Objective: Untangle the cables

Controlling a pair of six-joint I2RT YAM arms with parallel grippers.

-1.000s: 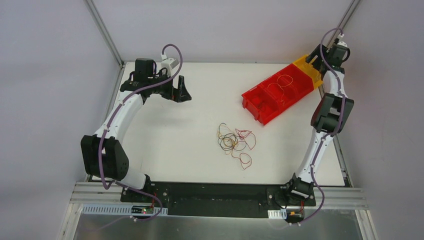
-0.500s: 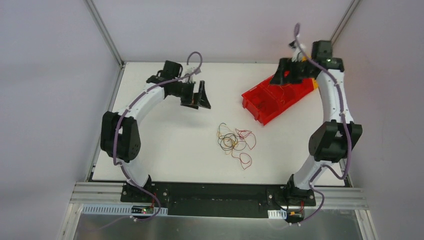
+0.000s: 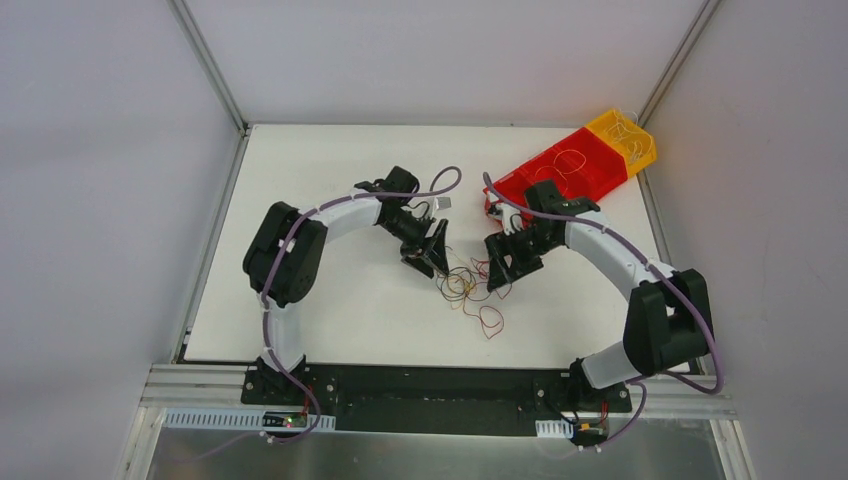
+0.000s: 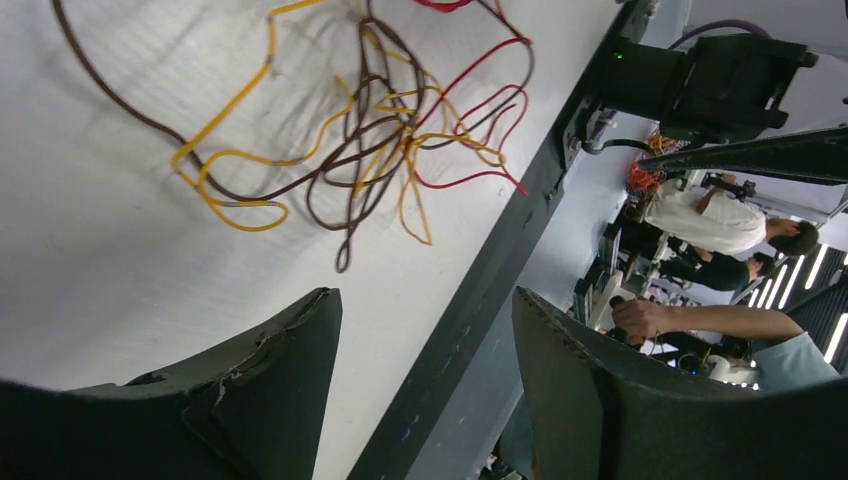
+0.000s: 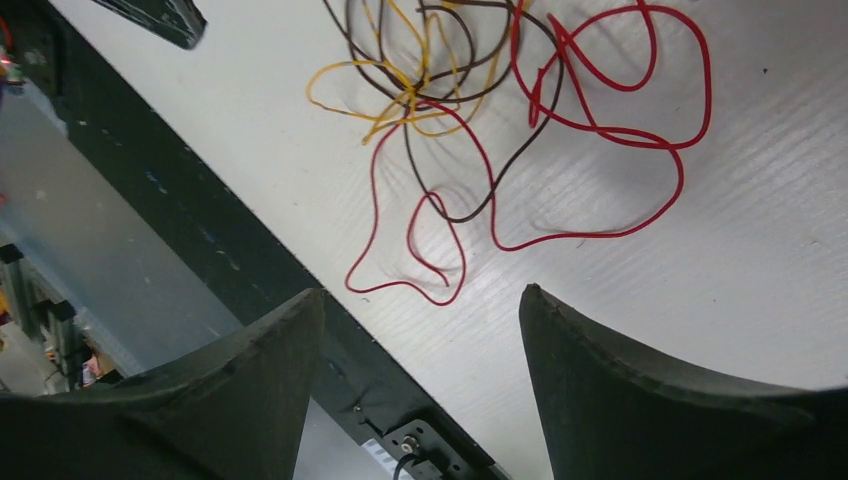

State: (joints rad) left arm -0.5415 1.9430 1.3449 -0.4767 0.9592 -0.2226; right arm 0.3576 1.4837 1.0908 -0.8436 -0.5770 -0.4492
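Several cables lie knotted together in the middle of the white surface: red, yellow-orange and dark loops crossing one another, none pulled free. A few thin wires sit in the red bin and the yellow bin at the far right corner, so I judge some sorting done. The main tangle is whole, though, and most of the work is left.

The left arm bends in from the far left and points its jaws down at the tangle's left edge. The right arm curls in from the bin side to the tangle's right edge. Both pairs of jaws stand spread wide with nothing between them, close over the wires and, as far as I can see, touching none. One red loop trails toward the near edge.
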